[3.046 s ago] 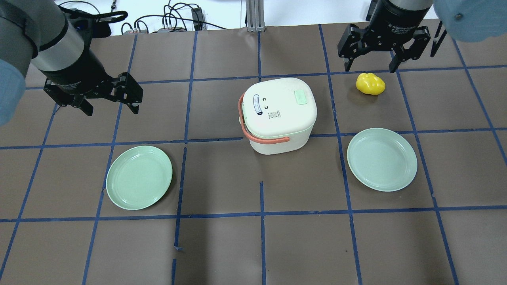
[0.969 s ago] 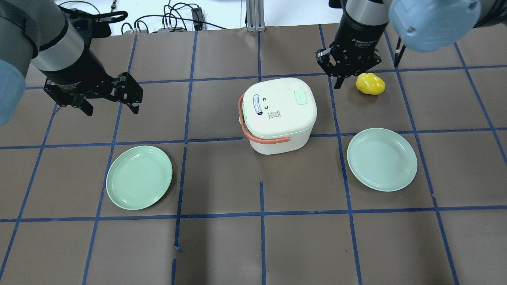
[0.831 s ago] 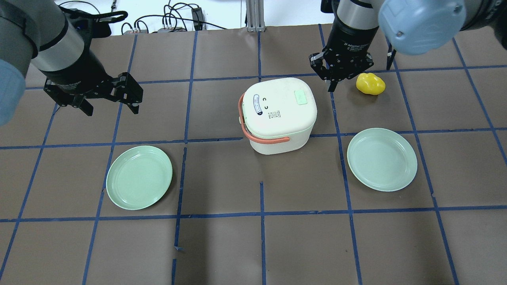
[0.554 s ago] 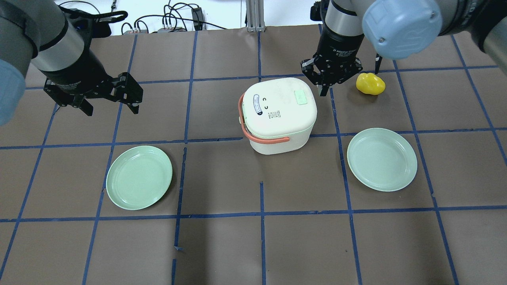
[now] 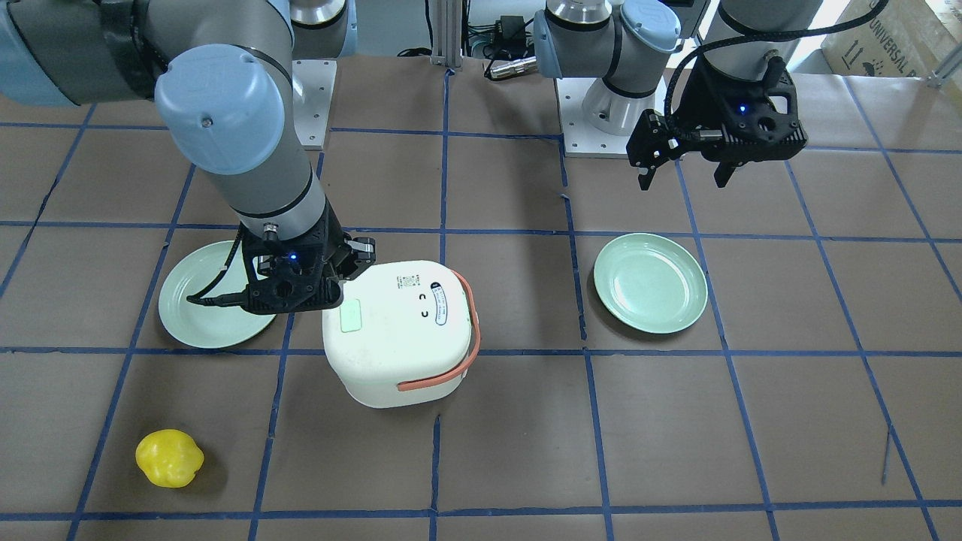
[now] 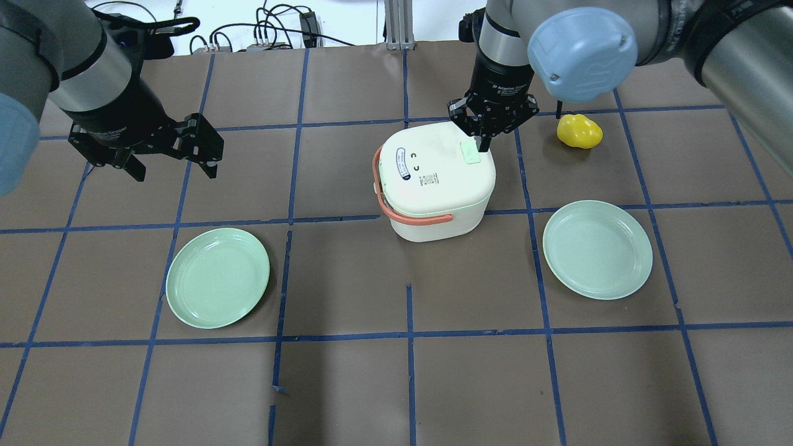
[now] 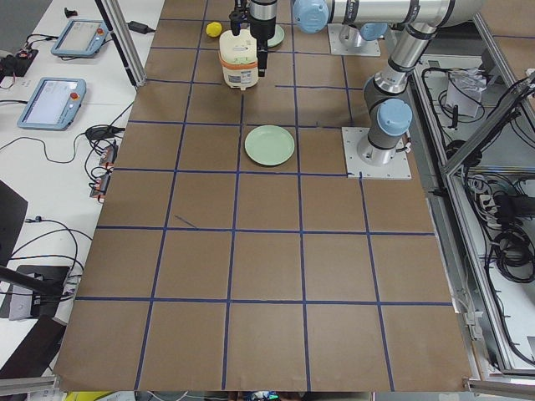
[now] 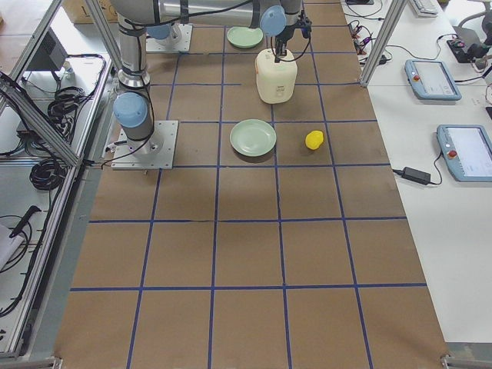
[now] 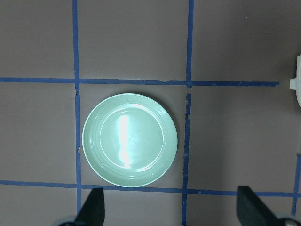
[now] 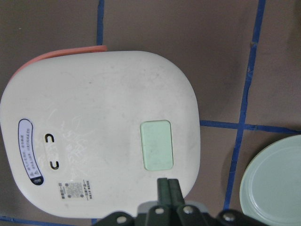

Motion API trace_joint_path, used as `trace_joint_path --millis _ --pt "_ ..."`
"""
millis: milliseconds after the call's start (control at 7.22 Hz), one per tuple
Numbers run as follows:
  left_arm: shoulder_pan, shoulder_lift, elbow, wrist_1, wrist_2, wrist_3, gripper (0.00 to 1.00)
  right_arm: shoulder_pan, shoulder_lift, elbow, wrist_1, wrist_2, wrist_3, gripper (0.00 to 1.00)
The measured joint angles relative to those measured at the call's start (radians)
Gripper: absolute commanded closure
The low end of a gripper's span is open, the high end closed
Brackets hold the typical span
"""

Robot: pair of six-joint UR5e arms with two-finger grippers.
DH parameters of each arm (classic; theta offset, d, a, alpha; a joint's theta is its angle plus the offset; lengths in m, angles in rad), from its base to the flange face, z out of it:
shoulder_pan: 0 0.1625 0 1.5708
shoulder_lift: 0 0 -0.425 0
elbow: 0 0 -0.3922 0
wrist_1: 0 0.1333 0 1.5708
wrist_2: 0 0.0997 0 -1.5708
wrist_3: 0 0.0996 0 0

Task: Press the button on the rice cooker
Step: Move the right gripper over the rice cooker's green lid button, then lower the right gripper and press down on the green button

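The white rice cooker [image 6: 433,186] with an orange handle stands mid-table, and a pale green button [image 6: 470,152] sits on its lid. My right gripper [image 6: 484,146] is shut and empty, its tips over the lid's far right edge next to the button. In the right wrist view the joined fingertips [image 10: 168,184] point just beside the button [image 10: 157,145]; I cannot tell if they touch the lid. My left gripper [image 6: 175,172] is open and empty, hovering far left of the cooker. In the left wrist view it hangs over a green plate [image 9: 130,140].
A green plate [image 6: 217,277] lies front left of the cooker and a second green plate [image 6: 597,249] front right. A yellow toy fruit [image 6: 579,131] lies right of the cooker, close to my right arm. Cables run along the table's far edge.
My right gripper has shut and moved left from above the yellow fruit to the cooker lid's edge beside the button. The left arm has not moved.
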Motion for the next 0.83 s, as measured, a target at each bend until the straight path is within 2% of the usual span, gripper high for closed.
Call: trace_joint_path --millis 831 --pt "0.000 0.001 0.000 0.000 0.000 0.000 0.00 0.014 0.007 0.042 -0.041 0.005 0.003 0.92"
